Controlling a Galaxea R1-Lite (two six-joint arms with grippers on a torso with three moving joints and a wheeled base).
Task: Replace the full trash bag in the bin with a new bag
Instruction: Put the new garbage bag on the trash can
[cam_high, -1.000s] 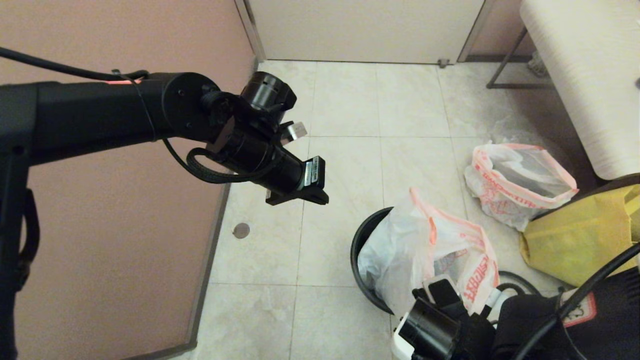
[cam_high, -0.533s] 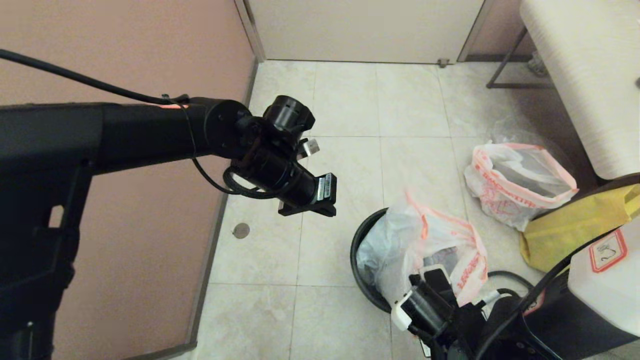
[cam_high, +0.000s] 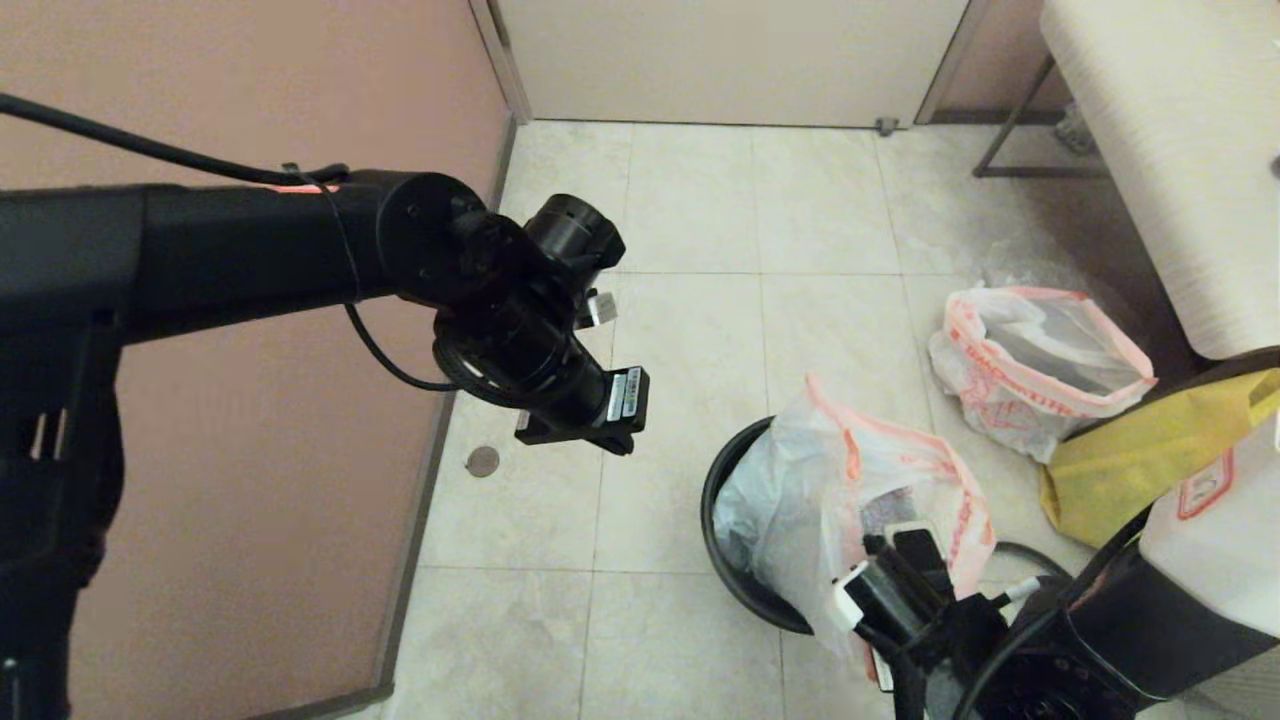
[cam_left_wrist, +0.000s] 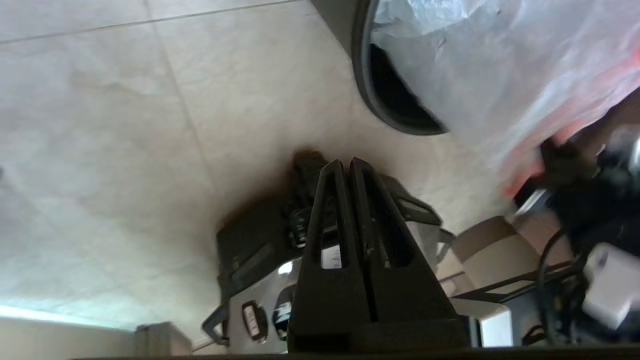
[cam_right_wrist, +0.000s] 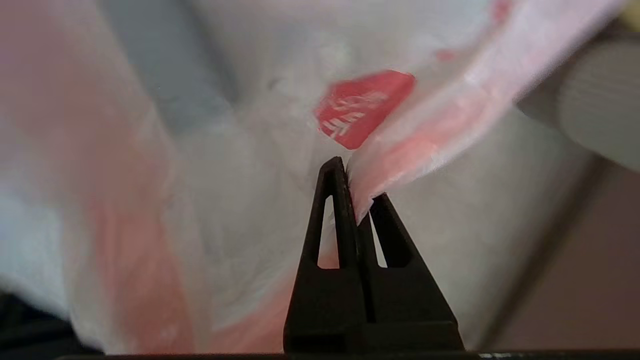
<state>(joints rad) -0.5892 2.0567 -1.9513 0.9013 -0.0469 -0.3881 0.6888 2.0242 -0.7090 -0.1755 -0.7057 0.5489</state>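
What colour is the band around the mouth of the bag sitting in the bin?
Red-orange, on the thin white bag in the bin; clearest in the head view.

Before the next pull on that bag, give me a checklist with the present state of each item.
1. Right gripper grip: jaws shut on the new bag's red-orange edge. Ok.
2. New bag spread over the bin rim: bunched to one side. Not ok.
3. Left gripper free: jaws shut, empty, raised off to the bin's side. Ok.
4. Full trash bag out of the bin, on the floor. Ok.
5. Rim hoop located: cannot tell.
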